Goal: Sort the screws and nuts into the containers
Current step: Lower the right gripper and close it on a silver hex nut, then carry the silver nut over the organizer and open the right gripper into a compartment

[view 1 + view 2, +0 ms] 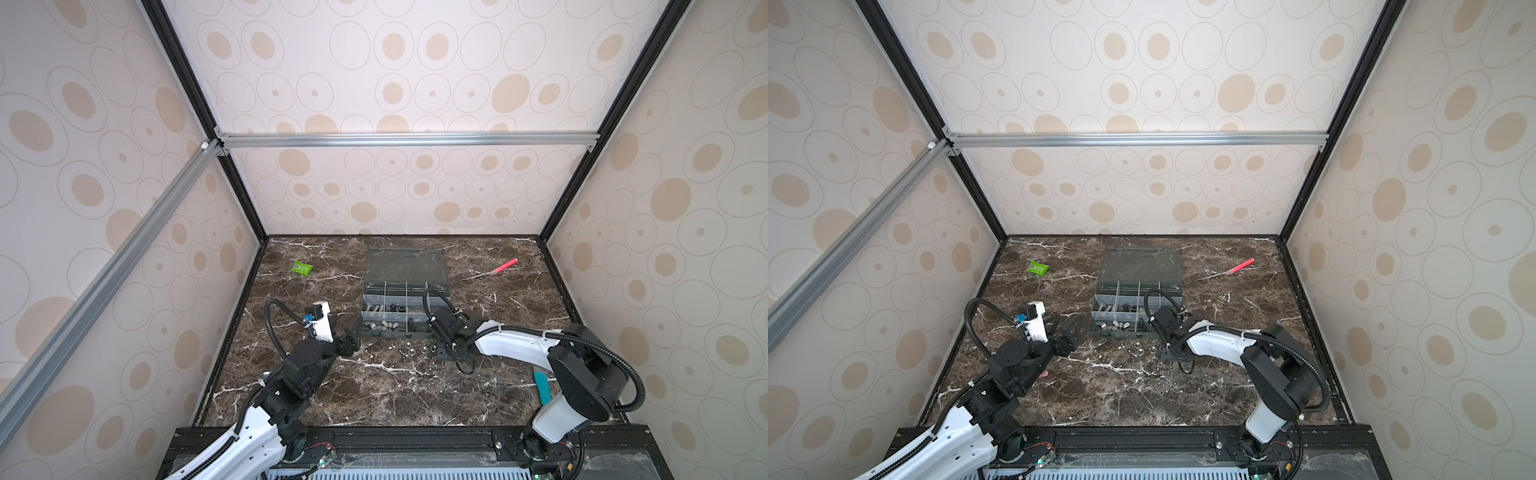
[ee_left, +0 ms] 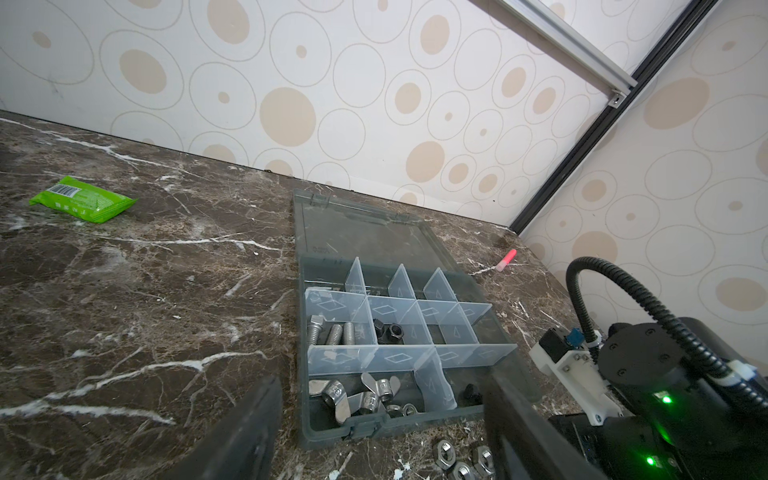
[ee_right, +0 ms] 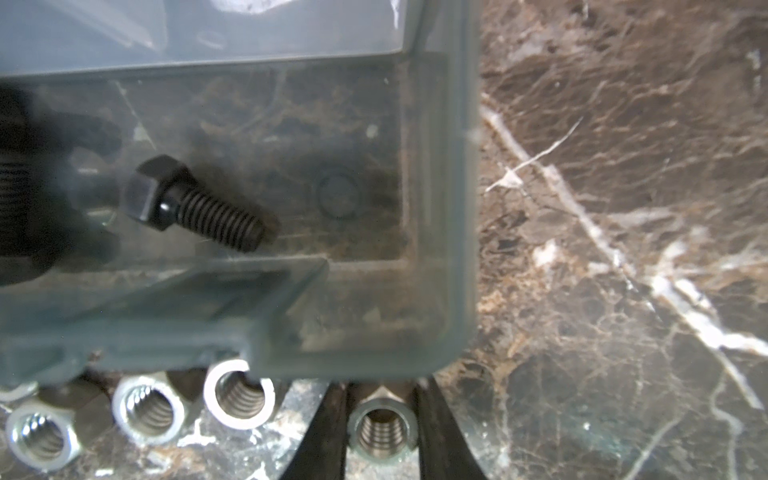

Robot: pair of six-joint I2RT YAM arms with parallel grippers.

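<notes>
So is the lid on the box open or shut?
Open. The clear lid is folded back flat on the table behind the cells, and the screws inside sit uncovered.

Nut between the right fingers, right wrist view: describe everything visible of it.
The nut is silver metal, hexagonal, with a threaded bore facing up, lying flat on the brown marble tabletop. It sits just outside the grey organizer box's corner, at the right end of a row of loose nuts. The right gripper's black fingers sit against two opposite sides.
</notes>
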